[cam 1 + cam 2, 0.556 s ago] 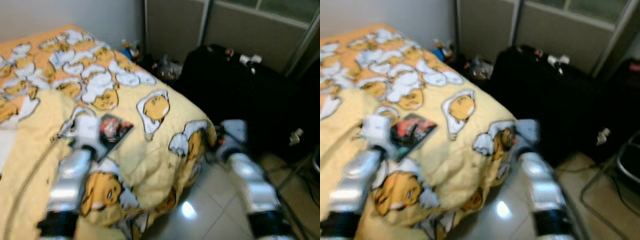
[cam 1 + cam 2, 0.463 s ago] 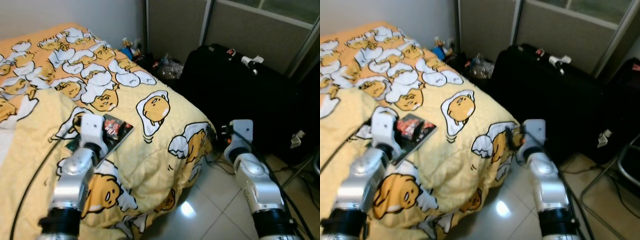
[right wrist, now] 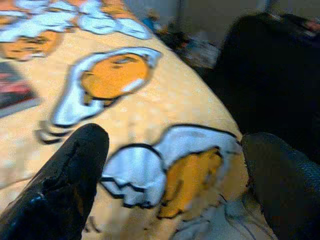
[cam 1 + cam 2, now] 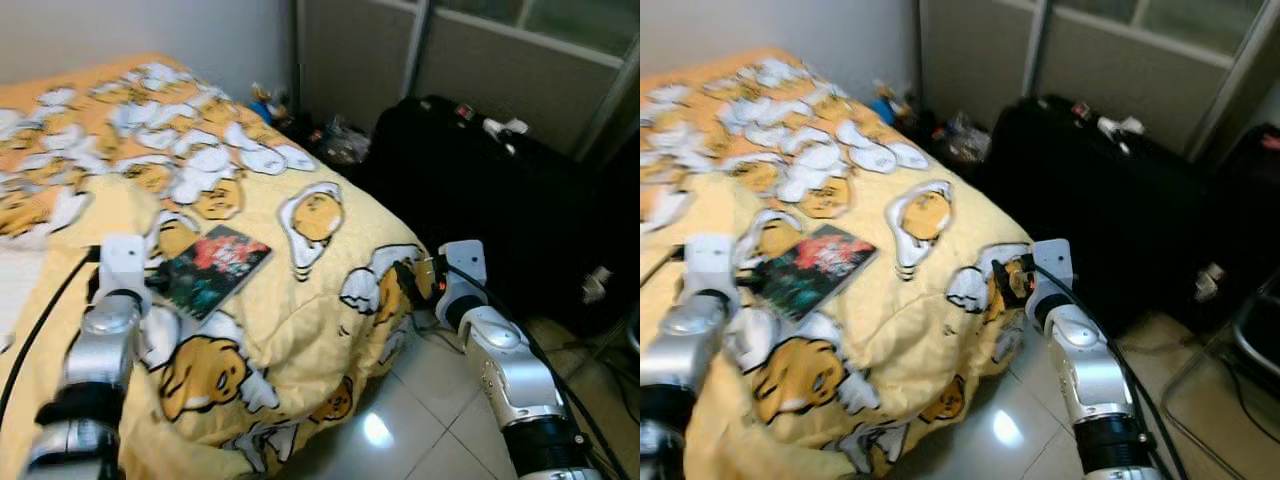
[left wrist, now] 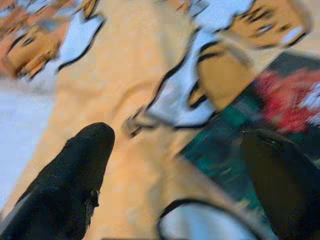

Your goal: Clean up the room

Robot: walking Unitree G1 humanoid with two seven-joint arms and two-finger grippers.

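Dark rectangular book (image 4: 213,269) laid on yellow egg-patterned bed cover (image 4: 300,330), left gripper (image 5: 175,165) beside it, fingers spread wide, right gripper (image 3: 175,165) held wide open at bed corner

Both wrist views were blurred. My left gripper hid part of the book. Clutter (image 4: 340,140) beside the suitcase (image 4: 480,190) was too small to identify.

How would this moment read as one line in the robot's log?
left gripper: open, beside book | right gripper: open, at bed corner | book: flat on bed
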